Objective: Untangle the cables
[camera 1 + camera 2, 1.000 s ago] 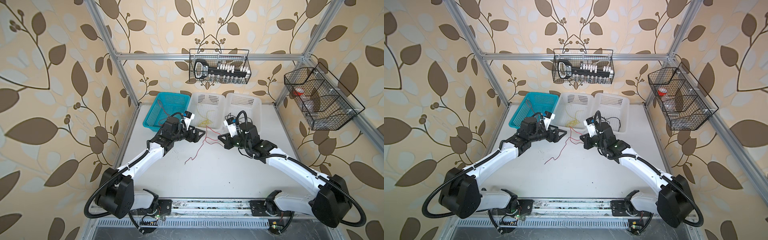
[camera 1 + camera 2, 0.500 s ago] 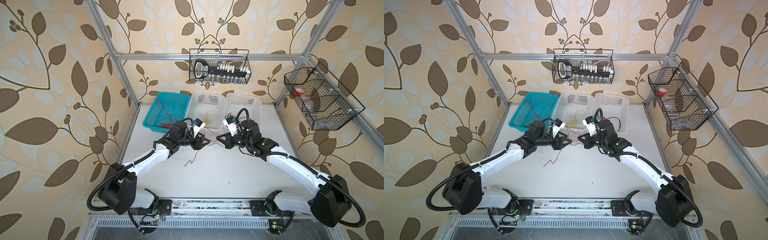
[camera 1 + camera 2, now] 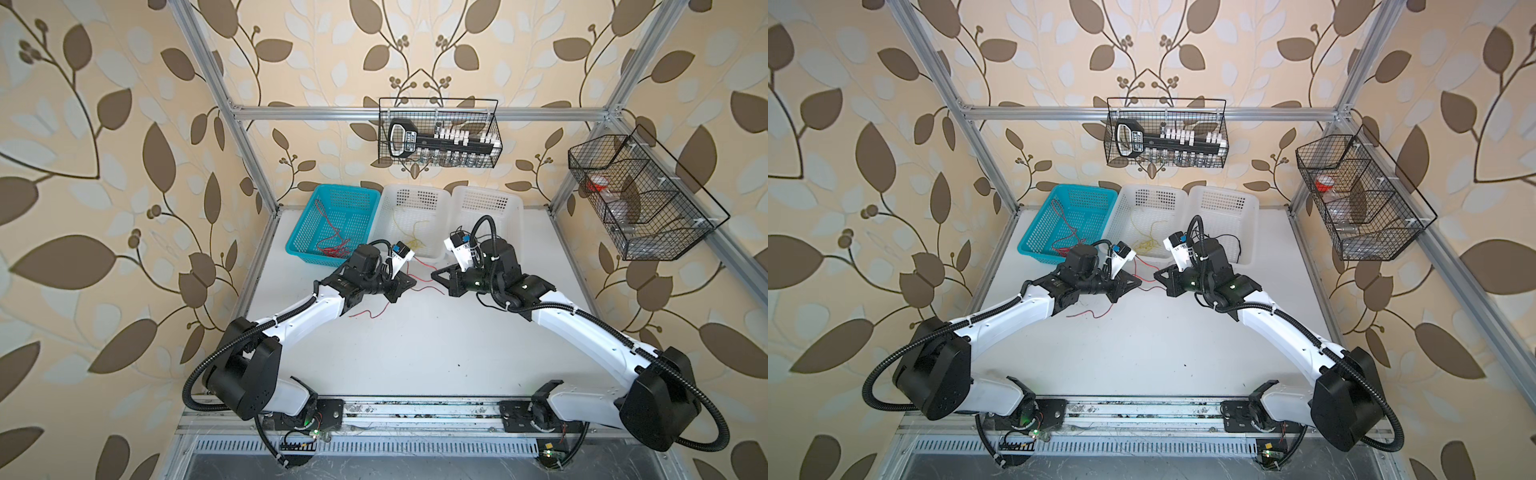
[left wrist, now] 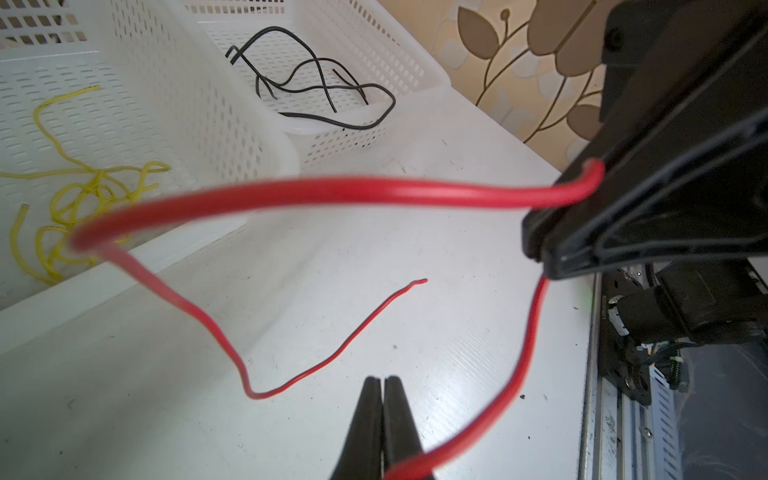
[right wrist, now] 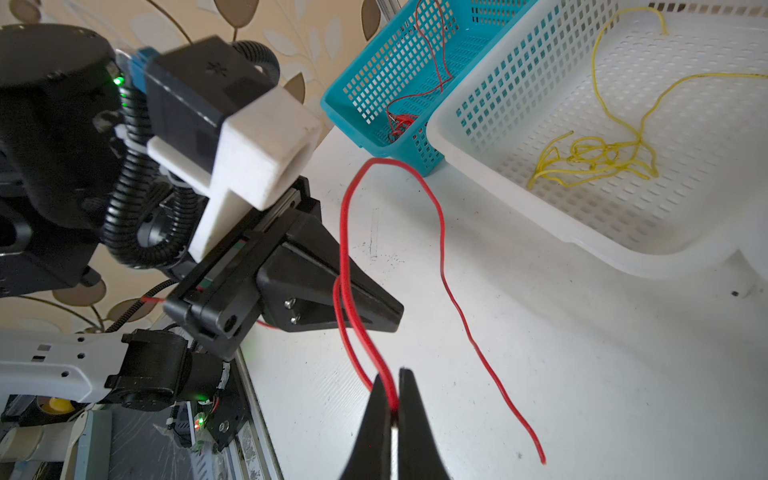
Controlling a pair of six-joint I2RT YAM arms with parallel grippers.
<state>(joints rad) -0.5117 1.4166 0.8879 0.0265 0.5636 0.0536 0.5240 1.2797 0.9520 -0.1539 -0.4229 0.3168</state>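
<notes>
Left wrist view puts the left gripper [image 4: 382, 386] nearest, its two black fingers pressed flat together with no gap at the tips. The red cable [image 4: 332, 193] runs in to the seam between them low at the frame edge, so it seems to be pinched farther back, though the bite itself is cut off. From the right wrist camera the right gripper [image 5: 392, 384] is likewise closed, and here the grip is plain: the same red cable is nipped between its fingertips [image 5: 376, 415], with two strands rising from them. One strand crosses the side of the left gripper; the other arcs up into a tall loop, comes down again and ends with its free tip down at the white table [image 3: 415, 353]. In both top views the two grippers face each other tip to tip, near but apart, over the middle of the table, with the cable slung between them and a loose red tail lying on the surface on the near side of the left gripper. Beyond them, along the back edge, three baskets stand side by side: a teal basket [image 5: 365, 95] with more red cables [image 3: 332, 247], a middle white basket [image 5: 478, 108] with a loose tangle of yellow cables [image 5: 594, 158], and a far white basket [image 4: 407, 62] with black cables [image 4: 320, 83].
</notes>
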